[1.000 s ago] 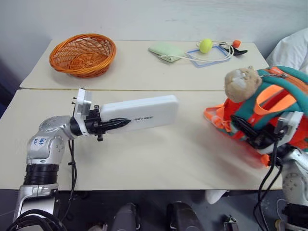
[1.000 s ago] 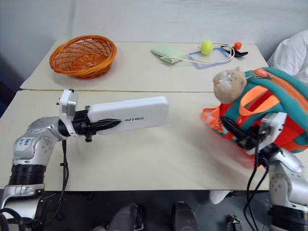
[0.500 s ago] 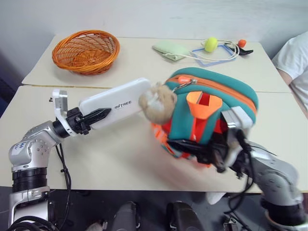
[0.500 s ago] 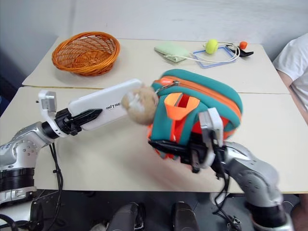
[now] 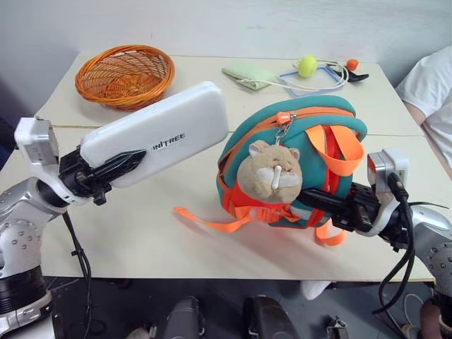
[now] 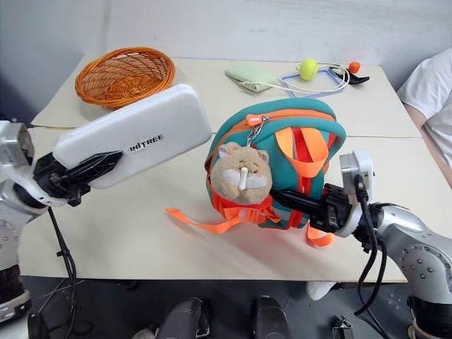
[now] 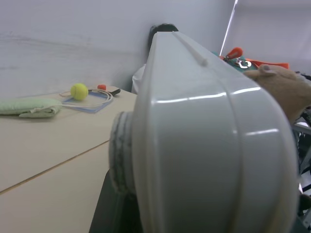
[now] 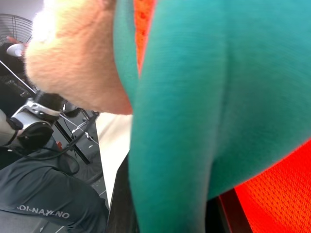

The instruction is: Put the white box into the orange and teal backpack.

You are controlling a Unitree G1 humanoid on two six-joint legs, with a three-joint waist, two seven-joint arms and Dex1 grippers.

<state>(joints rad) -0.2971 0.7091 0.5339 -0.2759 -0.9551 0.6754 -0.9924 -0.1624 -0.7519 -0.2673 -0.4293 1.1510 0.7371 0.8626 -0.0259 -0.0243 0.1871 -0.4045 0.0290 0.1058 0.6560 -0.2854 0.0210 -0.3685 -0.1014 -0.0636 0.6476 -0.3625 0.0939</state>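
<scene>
Both jaws clamp: left gripper on box, right gripper on backpack; its zip looks open toward the box, leaving a way in.

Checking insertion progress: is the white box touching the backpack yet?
Apart. The left eye view shows table between the white box and the backpack.

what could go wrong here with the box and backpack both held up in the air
The white box is gripped at one end by the left gripper, so it could lever loose. The backpack's zipper looks open toward the box, but the box may jam. The dangling orange strap might snag.
</scene>
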